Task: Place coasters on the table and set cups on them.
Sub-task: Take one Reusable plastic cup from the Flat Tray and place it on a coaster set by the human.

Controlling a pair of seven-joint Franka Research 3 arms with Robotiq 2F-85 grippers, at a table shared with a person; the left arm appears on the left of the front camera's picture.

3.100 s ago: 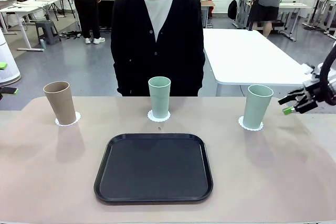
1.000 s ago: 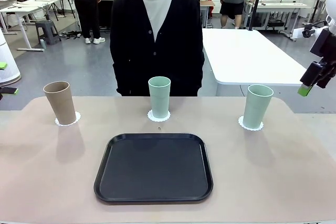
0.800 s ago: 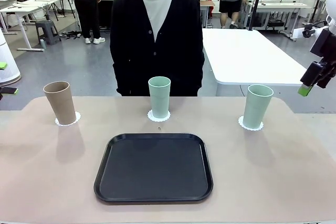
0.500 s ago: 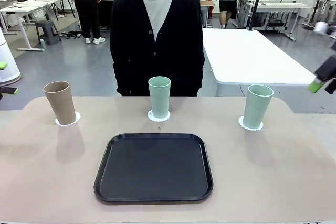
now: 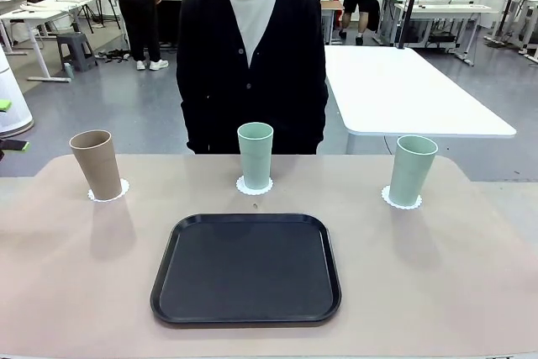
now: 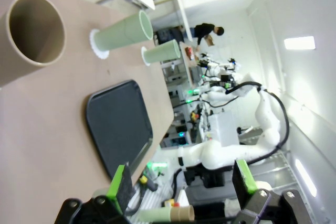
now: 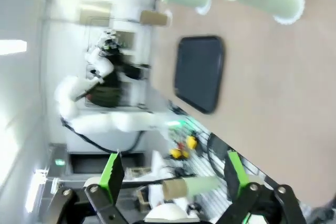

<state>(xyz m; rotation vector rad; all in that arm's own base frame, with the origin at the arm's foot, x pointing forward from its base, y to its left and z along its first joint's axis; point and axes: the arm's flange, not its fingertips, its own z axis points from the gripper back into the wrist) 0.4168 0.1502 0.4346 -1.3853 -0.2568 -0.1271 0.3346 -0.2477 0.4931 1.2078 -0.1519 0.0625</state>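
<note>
Across the beige surface (image 5: 76,275) three cups stand upright in a row, each on its own white coaster: the tan cup (image 5: 95,163) at the robot's left, one mint cup (image 5: 255,155) in the middle, the other mint cup (image 5: 411,169) at the right. A black tray (image 5: 246,268) lies bare in front. The left claw (image 6: 181,186) and the right claw (image 7: 170,178) are both spread and pinch nothing. I judge the task finished; no further move seems needed.
</note>
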